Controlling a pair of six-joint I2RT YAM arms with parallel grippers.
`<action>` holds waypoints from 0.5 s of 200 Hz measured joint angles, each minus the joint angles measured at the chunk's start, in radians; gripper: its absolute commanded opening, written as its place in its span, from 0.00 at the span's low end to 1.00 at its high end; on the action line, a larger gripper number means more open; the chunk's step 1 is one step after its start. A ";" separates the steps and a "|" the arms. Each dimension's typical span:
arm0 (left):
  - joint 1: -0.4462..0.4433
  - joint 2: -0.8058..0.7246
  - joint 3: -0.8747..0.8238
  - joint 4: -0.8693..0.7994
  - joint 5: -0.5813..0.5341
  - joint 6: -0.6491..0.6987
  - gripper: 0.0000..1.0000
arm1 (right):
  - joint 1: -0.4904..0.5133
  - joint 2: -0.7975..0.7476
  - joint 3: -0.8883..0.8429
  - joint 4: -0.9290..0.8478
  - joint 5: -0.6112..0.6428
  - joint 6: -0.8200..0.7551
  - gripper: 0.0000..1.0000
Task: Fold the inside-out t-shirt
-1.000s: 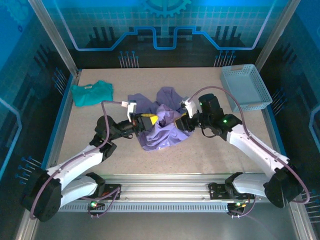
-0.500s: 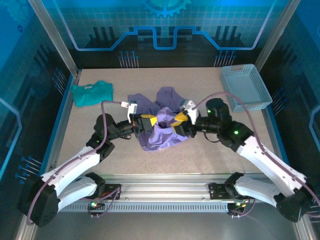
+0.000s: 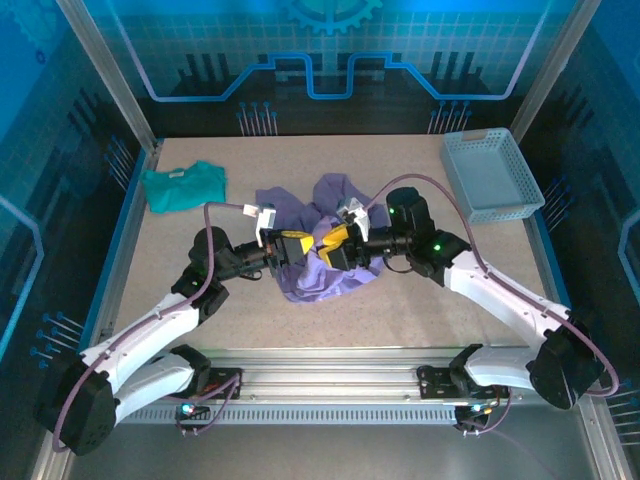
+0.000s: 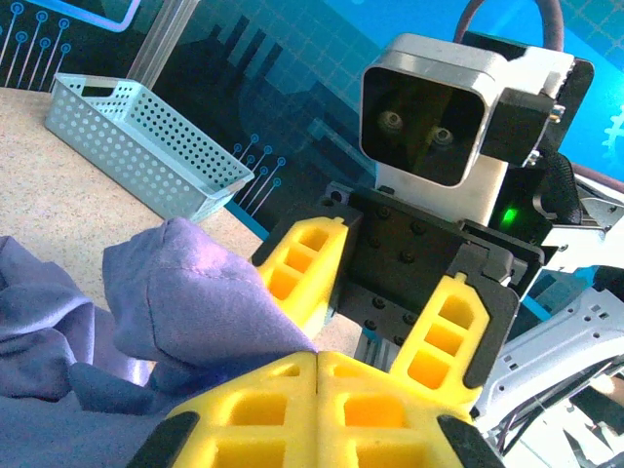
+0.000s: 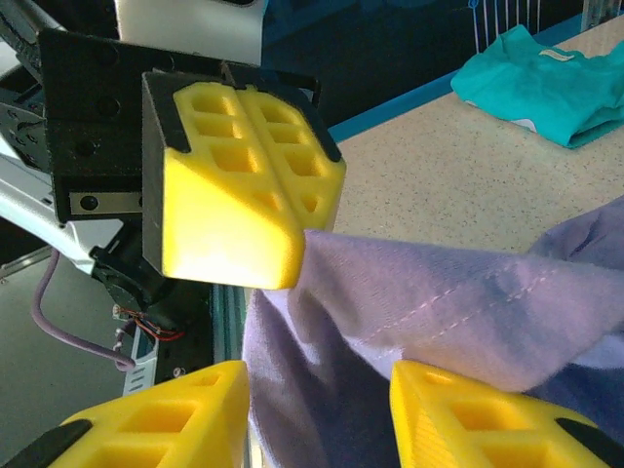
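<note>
I'd say the folding proper has not begun. The inside-out t-shirt (image 3: 312, 280) lies as a crumpled heap in the middle of the table (image 3: 236, 290), with no flat panel laid out and the sleeves and hem lost in the bunching.

My left claw (image 3: 303, 245) is clamped tight on a raised ridge of the purple cloth, its fingers pressed together with fabric coming out from between them. My right claw (image 3: 327, 248) faces it nose to nose, jaws parted roughly halfway, a finger on each side of that same ridge just beside the left one's pinch. It has hold of nothing (the cloth runs loose through the gap, as far as my wrist view tells me).

My reading is that nearly everything is left: get a second grip, pull the shirt out flat, then make the folds. The teal shirt (image 3: 183, 186) sits well apart at the far left.
</note>
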 measured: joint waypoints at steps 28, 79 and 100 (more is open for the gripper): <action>0.000 0.000 0.000 0.000 0.000 0.000 0.00 | -0.050 0.006 -0.006 0.024 0.001 0.029 0.43; 0.000 0.000 0.004 -0.008 0.000 0.005 0.00 | -0.064 0.022 -0.010 0.081 -0.055 0.064 0.32; 0.000 0.000 0.004 -0.023 -0.004 0.019 0.00 | -0.061 0.023 -0.010 0.093 -0.074 0.071 0.24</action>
